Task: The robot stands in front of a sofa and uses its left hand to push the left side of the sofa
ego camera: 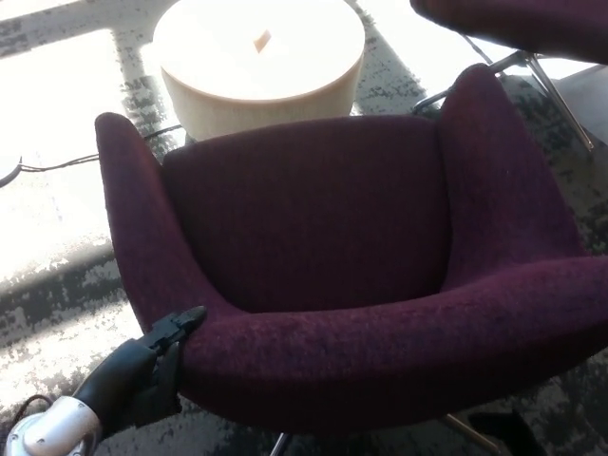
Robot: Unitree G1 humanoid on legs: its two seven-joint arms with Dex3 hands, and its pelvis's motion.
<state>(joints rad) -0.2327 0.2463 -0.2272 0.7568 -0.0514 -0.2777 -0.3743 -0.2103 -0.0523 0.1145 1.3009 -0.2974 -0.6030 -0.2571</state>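
— What's around you?

— A grey mottled carpet [66,304] in strong sunlight, a round pale table [258,59] beyond, and the dark purple sofa [332,275] right in front of me, filling most of the view.

— And your hand?

— My left hand [157,356] presses against the sofa's left front corner, one finger lying on top of the cushion edge. The rest seem bunched against the side, gripping nothing, though they're dark and hard to make out.
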